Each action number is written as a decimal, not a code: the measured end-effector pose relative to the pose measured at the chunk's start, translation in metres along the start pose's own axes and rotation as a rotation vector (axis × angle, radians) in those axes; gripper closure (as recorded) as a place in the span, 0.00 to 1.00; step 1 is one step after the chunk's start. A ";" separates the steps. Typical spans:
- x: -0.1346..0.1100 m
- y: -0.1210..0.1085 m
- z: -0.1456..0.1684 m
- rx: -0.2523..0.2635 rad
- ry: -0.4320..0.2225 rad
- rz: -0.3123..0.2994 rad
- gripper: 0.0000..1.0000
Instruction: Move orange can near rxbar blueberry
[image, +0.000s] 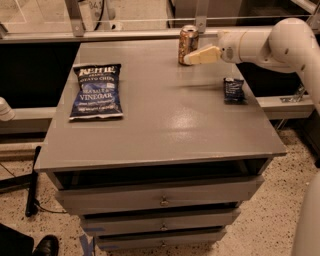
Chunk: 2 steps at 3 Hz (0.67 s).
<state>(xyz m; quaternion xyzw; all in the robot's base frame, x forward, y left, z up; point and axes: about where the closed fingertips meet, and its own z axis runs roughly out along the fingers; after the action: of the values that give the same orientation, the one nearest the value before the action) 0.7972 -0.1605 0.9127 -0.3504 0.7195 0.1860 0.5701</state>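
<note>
Camera view showed the gripper (190, 58) low against the 4 o'clock side of the orange can (188, 38), its pale tip overlapping the can's lower body. The jaws were apart, not yet closed around the can, but it could not be told whether the tip was touching the metal or only passing in front of it. The can stood upright near the 12 o'clock edge of the table (165, 130), so the likeliest mishap was a nudge: if the jaws came in too narrow or off-centre, one would have struck the wall of the can and tipped it, or pushed it back over that far edge. A can on its side would probably have rolled on the smooth top. The rxbar blueberry (233, 90) lay flat toward 4 o'clock from the can, apart from it and close to the table's 3 o'clock edge. Little room lay beyond it, so a placement that overshot could have set the can on the wrapper or knocked the bar off the side. The white arm (280, 42) reached in from 2 o'clock, above the bar, and lowering it carelessly might have swept the bar along. The chip bag (96, 91) at 9 o'clock lay well apart and seemed unlikely to interfere.
</note>
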 end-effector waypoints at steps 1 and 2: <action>-0.003 -0.013 0.026 -0.020 -0.053 0.013 0.00; -0.006 -0.019 0.046 -0.045 -0.082 0.023 0.00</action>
<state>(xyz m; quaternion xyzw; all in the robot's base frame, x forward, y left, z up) 0.8434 -0.1407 0.9081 -0.3469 0.6951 0.2231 0.5888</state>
